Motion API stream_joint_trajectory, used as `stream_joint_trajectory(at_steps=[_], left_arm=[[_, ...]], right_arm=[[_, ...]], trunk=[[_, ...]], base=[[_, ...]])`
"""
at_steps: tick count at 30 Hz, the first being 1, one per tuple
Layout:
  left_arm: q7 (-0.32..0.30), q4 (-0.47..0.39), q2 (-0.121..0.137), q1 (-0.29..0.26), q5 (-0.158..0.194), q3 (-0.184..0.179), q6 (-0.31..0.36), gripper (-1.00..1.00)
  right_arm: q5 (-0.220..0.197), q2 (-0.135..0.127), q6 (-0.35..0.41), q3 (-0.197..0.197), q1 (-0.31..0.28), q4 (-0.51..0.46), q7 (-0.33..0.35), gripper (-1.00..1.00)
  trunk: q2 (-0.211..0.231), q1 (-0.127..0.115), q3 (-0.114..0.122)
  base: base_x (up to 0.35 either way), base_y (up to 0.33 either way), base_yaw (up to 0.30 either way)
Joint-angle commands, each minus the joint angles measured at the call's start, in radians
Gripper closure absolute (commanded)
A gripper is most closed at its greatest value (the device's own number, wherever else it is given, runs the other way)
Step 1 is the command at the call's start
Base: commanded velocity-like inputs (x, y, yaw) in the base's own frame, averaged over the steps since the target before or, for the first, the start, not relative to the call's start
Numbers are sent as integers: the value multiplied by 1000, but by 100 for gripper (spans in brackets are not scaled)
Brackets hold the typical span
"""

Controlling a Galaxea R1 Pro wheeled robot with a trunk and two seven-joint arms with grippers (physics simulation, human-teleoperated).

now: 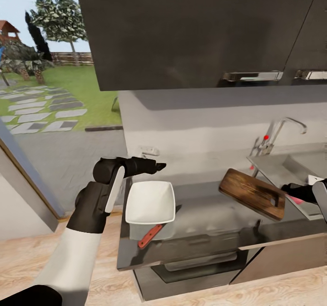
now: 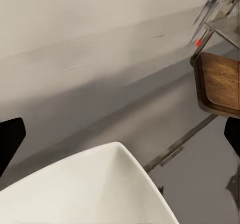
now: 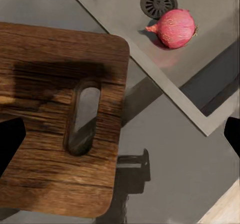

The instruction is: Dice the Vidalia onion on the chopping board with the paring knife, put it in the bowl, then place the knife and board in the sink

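We see the table (image 1: 200,219), a glossy grey steel-look top, running across the lower half of the head view beneath dark upper cabinets (image 1: 195,29). Our left hand (image 1: 159,165) hovers at about nine o'clock in that view, just above the far edge of the bowl (image 1: 151,202). In the left wrist view its two dark fingers (image 2: 9,139) sit far apart at the frame's edges, so it is spread wide and holds nothing.

The white bowl rests on the table near its left end. The knife (image 1: 149,236), with its red-orange handle, lies just beside the bowl at six o'clock from it, close to the table's front edge; its blade is hard to make out.

The board (image 1: 252,193) lies at three o'clock from the bowl, well apart from it, its slot handle pointing toward the sink (image 1: 295,170). Our right hand (image 1: 290,189) is at the board's handle end. In the right wrist view its fingers (image 3: 10,141) stand wide apart on either side of the frame, spread around nothing, with the board below them.

The onion (image 3: 174,28), reddish-purple, sits in the sink just beside the round drain (image 3: 158,3). The tap (image 1: 281,133), bearing a red dot, rises behind the sink at twelve o'clock from the board.
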Motion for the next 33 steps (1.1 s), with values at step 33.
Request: stream_joint_trajectory(at_steps=[33], left_arm=[[-1, -1, -2, -1, 2, 0, 5, -100]], right_arm=[[-10, 2, -1, 1, -2, 85, -23, -100]], trunk=[[-2, 1, -2]], base=[[2, -1, -24]])
